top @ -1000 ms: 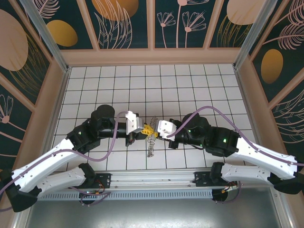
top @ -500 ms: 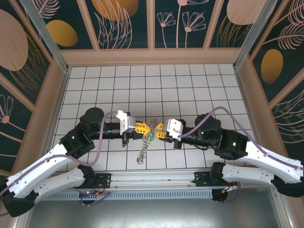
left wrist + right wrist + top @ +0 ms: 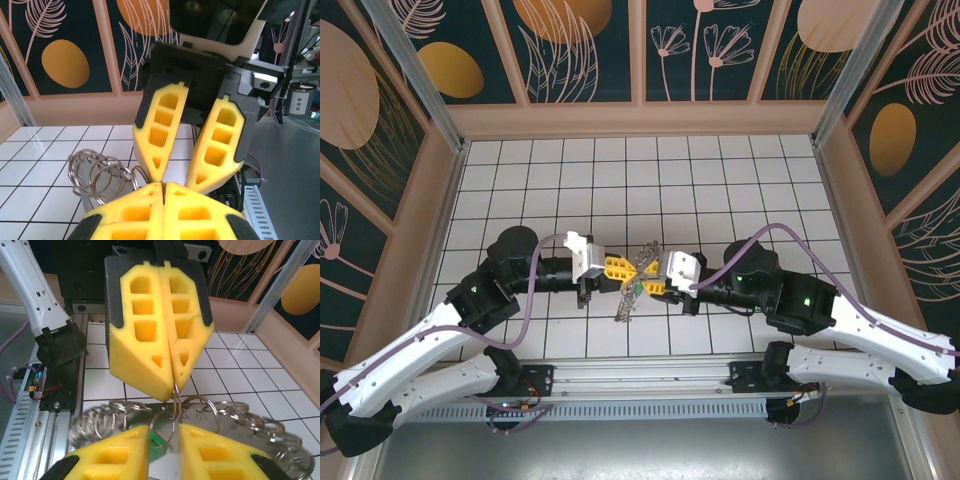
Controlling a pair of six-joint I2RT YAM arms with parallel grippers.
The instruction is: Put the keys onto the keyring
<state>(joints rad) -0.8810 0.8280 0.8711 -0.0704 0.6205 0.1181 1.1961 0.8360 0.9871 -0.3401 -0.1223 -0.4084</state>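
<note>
Straight to the middle: left pincer squeezed flat together on the thin wire of the keyring, seemingly lifted clear of the tiled table, right between both sets of fingertips. Facing it nose to nose, the right pincer, narrowly parted, just a slim gap with a strand of wire running through and no clear squeeze on anything. Low in the bundle, just beside one tip of that right pincer, the little green key, partly tucked behind the yellow; hard to say whether already threaded or merely dangling among the rings. Trailing from the bundle past the left pincer's tips toward the arm bases, a chain of small silvery links. Now for the handling, by the look of it: feather-light, hard, springy wire, smooth and probably slippery against the yellow tips, prone to swinging and twisting round the pinch. Best taken by the key's flat green head, broad faces square to the tips, leaving the other end free for the wire. Worth keeping the left squeeze firm to stop the ring spinning, and going gently, with a piece that small apt to pop out sideways
</note>
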